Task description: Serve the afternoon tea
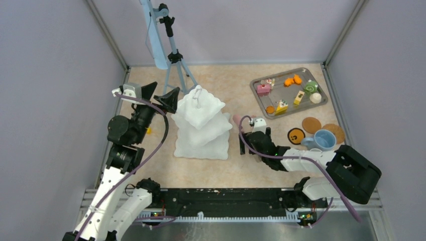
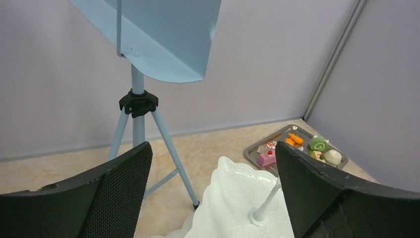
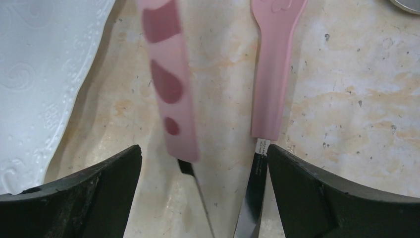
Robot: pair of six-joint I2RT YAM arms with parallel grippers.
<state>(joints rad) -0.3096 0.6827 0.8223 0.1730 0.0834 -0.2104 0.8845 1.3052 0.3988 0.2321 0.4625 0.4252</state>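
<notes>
Nearest, low over the table: right gripper (image 3: 202, 154), spread wide, holding nothing. Between its two black fingers, the pink tongs (image 3: 171, 89), one arm lying flat, the other tilted up, not squeezed yet. Just to the right, close by that arm: a blue mug (image 1: 321, 139) next to three round coasters (image 1: 311, 124). In the middle of the table, a white stacked stand (image 1: 201, 125). Up beside its top plate, left gripper (image 2: 213, 148), lifted high, spread wide too, holding nothing. Farther back on the right, well apart from both grippers: a metal tray (image 1: 257, 98) with the afternoon tea (image 1: 299, 97) on it, namely a pink cake (image 1: 263, 89), orange bits (image 1: 292, 80), a green roll (image 1: 310, 86), a cream ball (image 1: 315, 98) and a cake slice (image 1: 281, 106). Probably tiny, light and hard, like toys, so easy to knock over or flick away. Probably smooth as well, so likely to pop out of a tight squeeze. Best pinched softly across the middle, one piece at a time, most likely with the tongs. For the mug, best to grab the rim or the handle. At the very back, a pale blue tripod (image 1: 174, 56).
</notes>
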